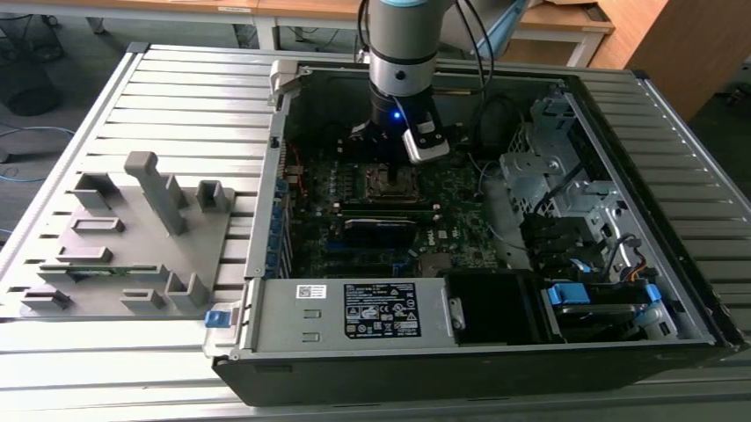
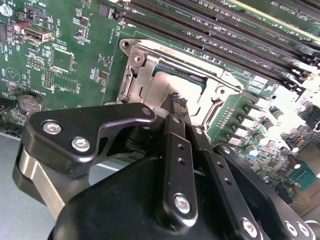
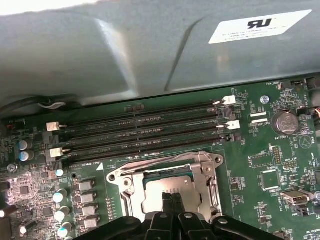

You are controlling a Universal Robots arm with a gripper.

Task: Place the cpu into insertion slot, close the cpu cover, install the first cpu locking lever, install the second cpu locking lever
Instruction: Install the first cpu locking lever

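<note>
- Slatted grey metal table (image 1: pixel 176 97) under an open computer case (image 1: pixel 657 290); wooden desks behind; grey plastic fixture tray (image 1: pixel 129 255) at the exterior view's left.
- Green motherboard (image 1: pixel 463 215) flat inside the case; power supply (image 1: pixel 352 312) with white-and-black label along the near wall.
- Arm (image 1: pixel 403 53) lowered vertically into the case, directly over the socket area.
- Gripper (image 2: pixel 175 102) poised just above the socket, fingers (image 3: pixel 171 200) pressed together, nothing held between them.
- Cpu (image 3: pixel 162 192) seated in the insertion slot (image 1: pixel 389 180), dull grey top visible through the frame cut-out in both wrist views.
- Cpu cover (image 3: pixel 207 172) lowered over the chip, silvery frame around its edges; whether fully flat cannot be told.
- Thin metal locking lever (image 2: pixel 210 75) slanted across the socket edge beside the long black memory slots (image 3: pixel 145 127).
- Round coin battery (image 3: pixel 285 121) beyond the socket, well apart.
</note>
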